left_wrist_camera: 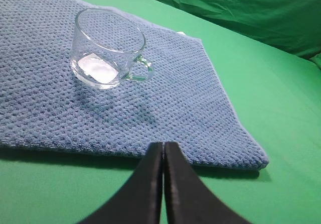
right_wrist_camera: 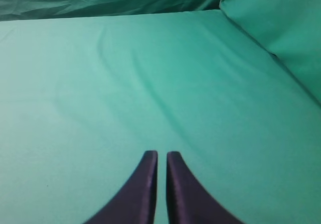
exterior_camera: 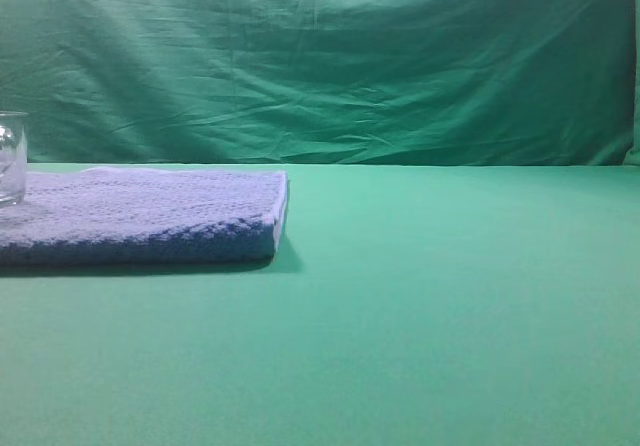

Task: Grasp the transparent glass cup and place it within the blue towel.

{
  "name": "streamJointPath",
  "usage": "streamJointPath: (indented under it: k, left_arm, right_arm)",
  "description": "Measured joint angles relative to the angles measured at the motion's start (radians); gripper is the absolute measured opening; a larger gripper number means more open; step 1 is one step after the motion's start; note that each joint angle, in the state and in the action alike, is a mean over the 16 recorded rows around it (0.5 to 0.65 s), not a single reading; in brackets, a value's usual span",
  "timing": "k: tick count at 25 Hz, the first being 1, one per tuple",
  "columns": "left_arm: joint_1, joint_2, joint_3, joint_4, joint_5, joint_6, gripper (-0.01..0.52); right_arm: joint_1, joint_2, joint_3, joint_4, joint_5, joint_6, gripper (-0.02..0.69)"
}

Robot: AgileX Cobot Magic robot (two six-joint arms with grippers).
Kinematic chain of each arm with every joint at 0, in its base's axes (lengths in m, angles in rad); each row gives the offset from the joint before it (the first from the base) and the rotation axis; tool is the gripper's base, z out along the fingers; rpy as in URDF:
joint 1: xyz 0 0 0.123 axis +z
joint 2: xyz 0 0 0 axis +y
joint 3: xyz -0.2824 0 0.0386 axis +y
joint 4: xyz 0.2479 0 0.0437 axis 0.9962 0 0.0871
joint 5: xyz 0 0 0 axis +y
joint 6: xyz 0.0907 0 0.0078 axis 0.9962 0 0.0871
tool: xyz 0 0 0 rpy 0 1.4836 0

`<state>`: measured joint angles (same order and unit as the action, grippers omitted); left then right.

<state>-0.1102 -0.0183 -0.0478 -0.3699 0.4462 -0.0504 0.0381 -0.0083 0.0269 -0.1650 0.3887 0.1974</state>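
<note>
The transparent glass cup [left_wrist_camera: 108,48] stands upright on the blue towel [left_wrist_camera: 175,103], its loop handle pointing to the right in the left wrist view. In the exterior view only part of the cup [exterior_camera: 10,156] shows at the left edge, on the towel [exterior_camera: 140,216]. My left gripper [left_wrist_camera: 163,144] hangs over the towel's near edge, well short of the cup, its fingers pressed together and empty. My right gripper [right_wrist_camera: 161,153] is over bare green cloth, its fingers almost touching with only a thin slit between them and nothing held. Neither gripper shows in the exterior view.
A green cloth covers the table [exterior_camera: 430,296], and a wrinkled green curtain [exterior_camera: 330,56] hangs behind it. A raised green fold [right_wrist_camera: 281,28] lies at the far right of the right wrist view.
</note>
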Motion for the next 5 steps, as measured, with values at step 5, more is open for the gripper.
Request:
streamJointPath:
  k: [5]
  left_arm:
    - [0.000, 0.000, 0.000, 0.000, 0.000, 0.000, 0.000]
  right_arm:
    - [0.000, 0.000, 0.000, 0.000, 0.000, 0.000, 0.061]
